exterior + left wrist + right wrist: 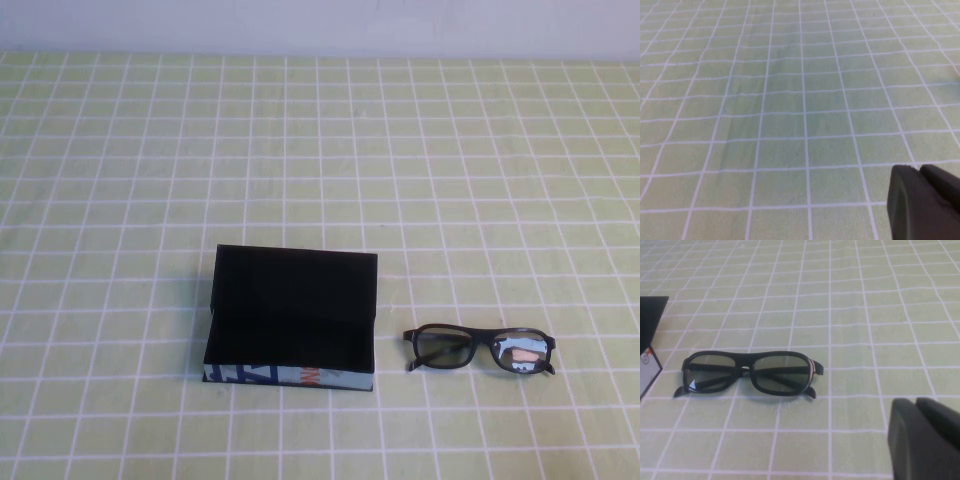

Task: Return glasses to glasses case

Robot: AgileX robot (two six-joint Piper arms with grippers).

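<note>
On the green checked cloth (320, 150), just to the right of the glasses case (290, 312), lie the glasses (480, 349), close to the case but not touching it. They sit folded, with the lenses facing the robot's side, level with the front part of the case. The case is open: its flat lid stands up at the back, and its blue, white and orange front faces the robot. The inside is black, and as far as I can tell it looks empty; nothing is in it yet. The right gripper (926, 437) is on the robot's side of the case, back from the glasses, with only a dark piece of it peeking into its own camera, and that claw is closed. The left gripper (924, 200) is away from the case over bare cloth, and its claw is closed too. Neither arm shows from above. The right arm is nearer, so I think it should do the picking. It would be good to grab the frame at the middle bridge, lift it flat, carry it left over the case, line it up longways, and set it down softly inside.
</note>
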